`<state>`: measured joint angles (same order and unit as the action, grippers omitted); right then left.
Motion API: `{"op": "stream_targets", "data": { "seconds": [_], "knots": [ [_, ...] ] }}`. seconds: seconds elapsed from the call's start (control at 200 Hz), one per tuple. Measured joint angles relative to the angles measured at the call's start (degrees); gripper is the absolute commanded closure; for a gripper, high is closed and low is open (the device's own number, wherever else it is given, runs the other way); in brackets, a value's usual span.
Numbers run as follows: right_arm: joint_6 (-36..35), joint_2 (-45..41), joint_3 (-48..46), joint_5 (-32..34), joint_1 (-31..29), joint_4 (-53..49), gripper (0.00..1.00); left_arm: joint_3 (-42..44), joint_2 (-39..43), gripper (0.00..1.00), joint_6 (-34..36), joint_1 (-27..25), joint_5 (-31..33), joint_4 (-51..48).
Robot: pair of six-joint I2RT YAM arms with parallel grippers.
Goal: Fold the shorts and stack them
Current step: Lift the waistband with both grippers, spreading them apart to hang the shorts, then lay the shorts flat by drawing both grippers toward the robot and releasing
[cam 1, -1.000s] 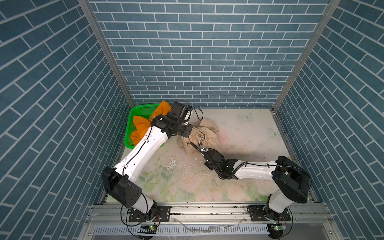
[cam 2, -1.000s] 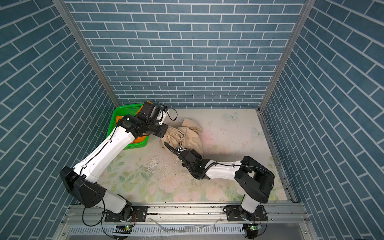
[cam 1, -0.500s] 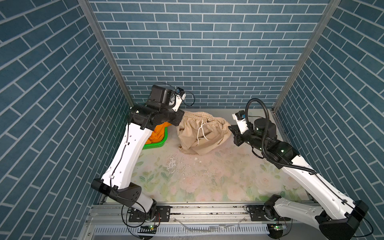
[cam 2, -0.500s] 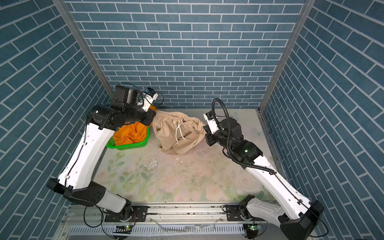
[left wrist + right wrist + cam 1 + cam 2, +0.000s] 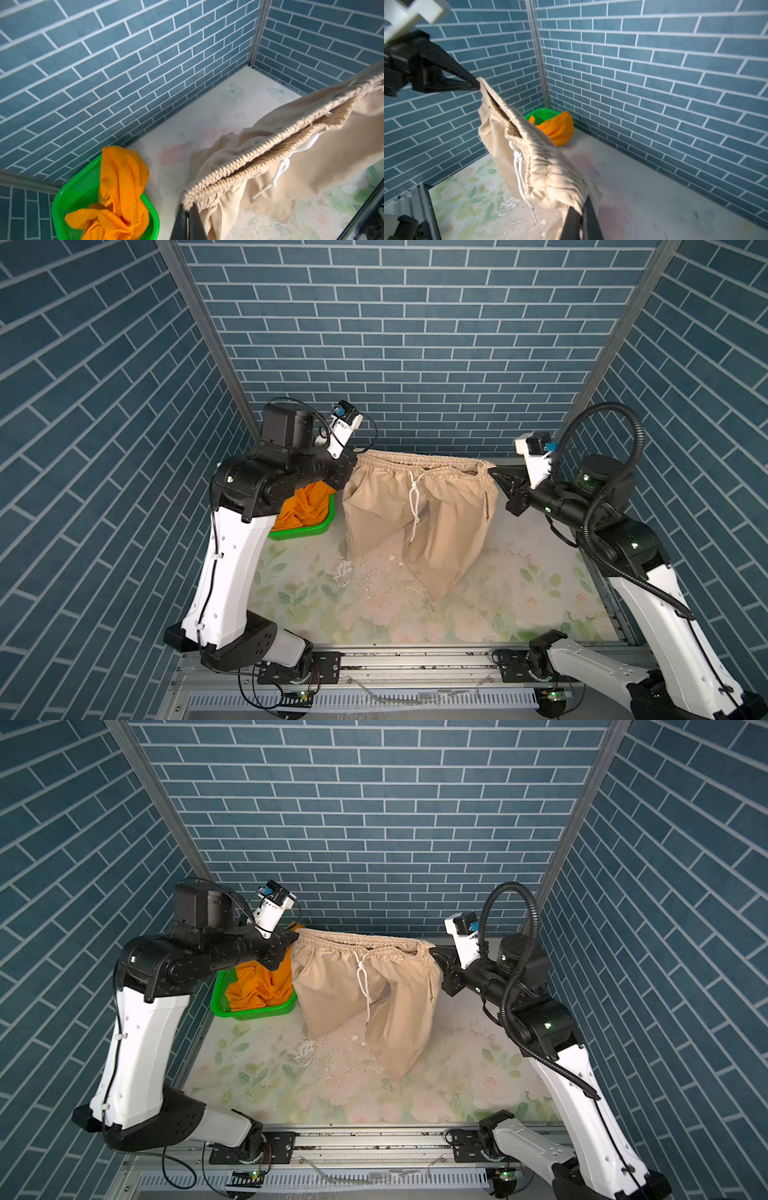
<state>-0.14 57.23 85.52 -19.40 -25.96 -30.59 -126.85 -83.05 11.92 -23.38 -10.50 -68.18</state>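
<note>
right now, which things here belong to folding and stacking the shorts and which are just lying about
Job in hand:
beige shorts, waistband stretched between the shut left jaws and right jaws
orange shorts, crumpled, not yet folded

Just lying about:
green basket holding the orange pair
white flakes on the floral table

arms: white links (image 5: 232, 564), black joints (image 5: 257, 485) | cable: black ribbed hose (image 5: 611, 405) | wrists: white camera mounts (image 5: 343, 432)

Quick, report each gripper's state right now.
The left gripper: shut on one waistband end of the beige shorts.
The right gripper: shut on the other waistband end.
</note>
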Motion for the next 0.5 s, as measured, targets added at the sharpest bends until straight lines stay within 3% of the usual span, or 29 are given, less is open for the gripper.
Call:
{"op": "stream_targets", "data": {
  "seconds": [0.275, 0.495],
  "knots": [
    [-2.3, -7.0, 7.2, 3.6, 0.1, -11.2, 1.0, -2.0, 7.5, 1.0, -1.0, -0.2, -2.3, -3.5],
    [-3.4, -7.1, 8.7, 13.1, 0.1, -18.1, 1.0, -5.9, 6.1, 1.0, -7.5, -0.4, -3.8, -8.6]
  ]
}}
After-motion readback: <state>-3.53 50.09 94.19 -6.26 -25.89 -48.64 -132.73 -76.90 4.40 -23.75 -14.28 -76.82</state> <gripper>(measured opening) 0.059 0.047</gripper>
